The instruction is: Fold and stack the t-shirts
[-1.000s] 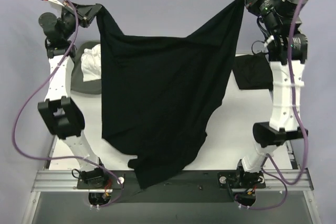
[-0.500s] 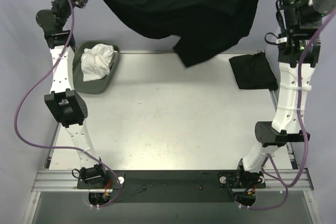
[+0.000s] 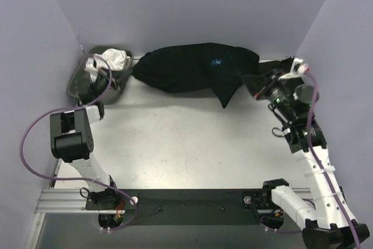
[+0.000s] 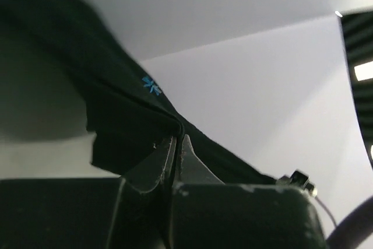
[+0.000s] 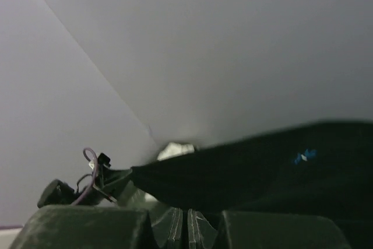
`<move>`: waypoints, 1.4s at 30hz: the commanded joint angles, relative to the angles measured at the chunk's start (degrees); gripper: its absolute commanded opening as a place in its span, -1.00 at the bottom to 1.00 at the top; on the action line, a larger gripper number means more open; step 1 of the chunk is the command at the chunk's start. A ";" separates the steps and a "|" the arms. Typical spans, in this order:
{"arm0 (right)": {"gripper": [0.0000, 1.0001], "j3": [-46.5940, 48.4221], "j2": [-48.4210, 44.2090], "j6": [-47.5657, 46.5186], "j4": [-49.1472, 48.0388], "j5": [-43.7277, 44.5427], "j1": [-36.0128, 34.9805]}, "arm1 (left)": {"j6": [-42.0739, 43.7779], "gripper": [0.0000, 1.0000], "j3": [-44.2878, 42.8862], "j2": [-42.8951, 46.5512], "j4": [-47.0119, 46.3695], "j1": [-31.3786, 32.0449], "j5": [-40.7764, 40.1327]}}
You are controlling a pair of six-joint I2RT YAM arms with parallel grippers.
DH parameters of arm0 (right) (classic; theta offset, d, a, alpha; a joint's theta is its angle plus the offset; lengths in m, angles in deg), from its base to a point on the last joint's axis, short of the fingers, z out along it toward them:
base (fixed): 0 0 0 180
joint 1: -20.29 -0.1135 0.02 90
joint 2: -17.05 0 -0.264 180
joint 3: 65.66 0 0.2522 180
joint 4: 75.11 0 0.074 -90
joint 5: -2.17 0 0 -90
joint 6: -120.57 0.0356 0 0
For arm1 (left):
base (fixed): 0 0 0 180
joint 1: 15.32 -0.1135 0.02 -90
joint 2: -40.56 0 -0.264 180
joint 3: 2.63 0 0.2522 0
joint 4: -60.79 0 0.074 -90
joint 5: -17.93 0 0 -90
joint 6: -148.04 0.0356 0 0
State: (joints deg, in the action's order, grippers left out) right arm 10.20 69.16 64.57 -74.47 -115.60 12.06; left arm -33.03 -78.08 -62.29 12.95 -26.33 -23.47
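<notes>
Your left hand [image 4: 176, 137] is pinched shut on a fold of the black t-shirt [image 3: 186, 68]. In its wrist view the cloth runs straight out of the closed fingertips. Your right hand [image 5: 187, 217] is also closed tight, and the shirt's other end stretches away just above its fingers.

A second ago both arms were raised and the shirt hung between them like a curtain over the counter [image 3: 192, 138]. Half a second ago it was held higher still, sagging in the air. Now both arms have come down and reached to the far side. The shirt still hangs in a long bunched band above the counter's far edge, with its blue mark [image 3: 217, 61] facing up right of the middle.

The grey-green tray [image 3: 76, 83] sits at the far left, just beside the shirt's left end, with the white cloth [image 3: 113, 58] in it as before.
</notes>
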 commanded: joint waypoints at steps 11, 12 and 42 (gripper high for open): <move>-1.00 -7.35 -25.39 -9.23 29.71 17.47 -3.99 | 33.29 -1.00 30.93 33.04 47.77 0.02 -14.93; -1.00 -6.92 -25.75 -8.69 31.22 17.83 -4.07 | 34.71 -1.00 31.54 37.94 49.98 0.02 -15.46; 0.75 7.69 -17.79 -6.15 39.69 12.13 -2.41 | 24.99 0.67 17.75 49.70 54.91 0.89 -3.60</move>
State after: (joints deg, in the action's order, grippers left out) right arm 20.87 41.01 56.00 -26.26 -101.20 9.40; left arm 1.15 -60.01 -4.17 89.51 -26.15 -31.36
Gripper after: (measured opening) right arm 0.865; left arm 0.821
